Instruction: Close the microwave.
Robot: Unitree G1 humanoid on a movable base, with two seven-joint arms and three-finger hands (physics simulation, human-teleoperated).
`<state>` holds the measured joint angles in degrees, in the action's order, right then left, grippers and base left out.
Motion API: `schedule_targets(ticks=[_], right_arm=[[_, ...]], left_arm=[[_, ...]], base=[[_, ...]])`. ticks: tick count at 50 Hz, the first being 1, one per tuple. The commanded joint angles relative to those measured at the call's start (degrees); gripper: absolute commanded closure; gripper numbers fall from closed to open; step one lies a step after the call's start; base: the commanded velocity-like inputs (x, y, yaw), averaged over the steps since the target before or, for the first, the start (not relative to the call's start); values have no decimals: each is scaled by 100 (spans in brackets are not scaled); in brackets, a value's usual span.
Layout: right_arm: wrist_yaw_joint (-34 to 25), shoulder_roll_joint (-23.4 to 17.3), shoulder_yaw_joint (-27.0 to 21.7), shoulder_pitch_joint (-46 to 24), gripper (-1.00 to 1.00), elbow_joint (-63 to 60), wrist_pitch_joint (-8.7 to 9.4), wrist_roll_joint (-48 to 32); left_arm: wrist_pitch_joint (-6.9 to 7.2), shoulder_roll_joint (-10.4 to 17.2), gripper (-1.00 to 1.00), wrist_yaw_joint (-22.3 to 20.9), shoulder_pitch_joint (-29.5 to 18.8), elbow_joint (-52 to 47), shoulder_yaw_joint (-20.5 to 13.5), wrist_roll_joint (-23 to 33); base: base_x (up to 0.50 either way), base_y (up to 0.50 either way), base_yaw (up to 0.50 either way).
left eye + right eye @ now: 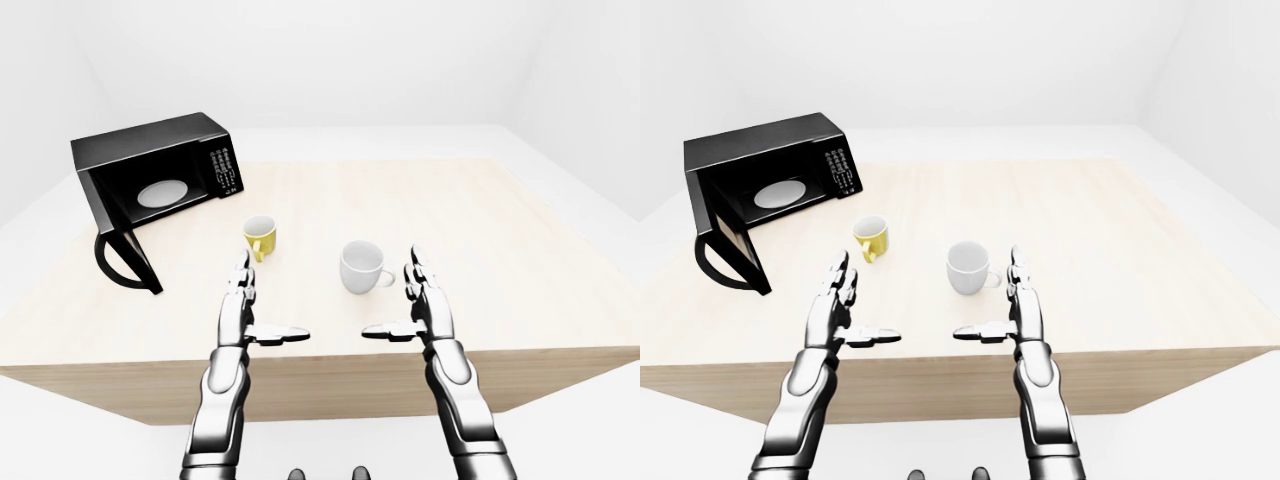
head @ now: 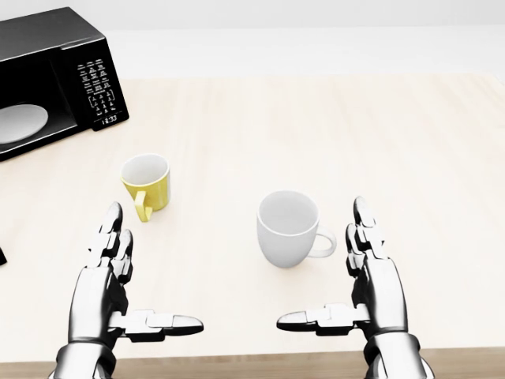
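Note:
A black microwave [image 1: 160, 170] stands at the upper left of the wooden table [image 1: 500, 240] in the left-eye view. Its door [image 1: 125, 255] hangs open, swung out toward the view's bottom left, and a white turntable plate [image 1: 162, 192] shows inside. My left hand [image 1: 258, 305] hovers open over the table's near edge, well to the right of and below the door. My right hand [image 1: 405, 300] is open too, mirrored beside it. Neither touches anything.
A yellow mug [image 2: 147, 181] sits just above my left hand in the head view. A white mug [image 2: 288, 227] stands between the hands, closer to the right one. The table's near edge [image 1: 320, 362] runs under both wrists.

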<state>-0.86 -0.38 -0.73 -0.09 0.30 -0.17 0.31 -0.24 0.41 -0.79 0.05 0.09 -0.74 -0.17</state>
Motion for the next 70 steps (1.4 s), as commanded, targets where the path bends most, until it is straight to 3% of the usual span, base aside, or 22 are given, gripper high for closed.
schedule_targets(ticks=[1,8,11,13,14,15,18,19,23,29,38,59,70], right_arm=[[-137,-47,-78,-11,-100,76,-36,24],[-139,-39,-56,-12,-100,105,-54,7],[-141,-25,-32,6,-100,84,-40,2],[-109,-7,23,94,-100,-142,83,-50],[15,18,140,351,-100,-848,329,-247],[36,26,230,562,-100,-1439,501,-351],[-1,45,416,1080,-100,-2882,517,-388],[-19,24,514,1368,-100,-3645,517,-414],[18,-51,629,1829,-100,-4921,517,-436],[-28,-48,488,1876,-100,-5197,517,-350],[18,-4,474,1884,-100,-5243,517,-400],[70,-40,527,2011,-100,-5286,517,-604],[161,-67,681,2021,-100,-5117,517,-751]], left_arm=[[-39,59,-100,-118,29,-18,-108,-1],[-41,55,-100,-115,37,-28,-102,12],[33,43,-100,-131,119,-201,-68,22],[222,28,-100,-179,241,-514,-26,-6],[524,9,-100,-178,549,-1321,15,-30],[524,-1,-100,-263,787,-2058,-11,-229],[524,17,-100,-397,1458,-3797,-182,-467],[524,-20,-100,-549,1850,-4720,-460,-838],[524,-291,-100,-957,2176,-5610,-1028,-1076],[524,-537,-100,-1263,2141,-5775,-1261,-1131],[524,-627,-100,-1349,2049,-5791,-1376,-1153],[524,-650,-100,-1386,2011,-5831,-1455,-1367],[524,-653,-100,-1537,2108,-5785,-1397,-1446]], base=[[0,0,0],[0,0,0],[0,0,0],[0,0,0],[0,0,0],[0,0,0],[0,0,0],[0,0,0],[0,0,0],[0,0,0],[0,0,0],[0,0,0],[0,50,0]])
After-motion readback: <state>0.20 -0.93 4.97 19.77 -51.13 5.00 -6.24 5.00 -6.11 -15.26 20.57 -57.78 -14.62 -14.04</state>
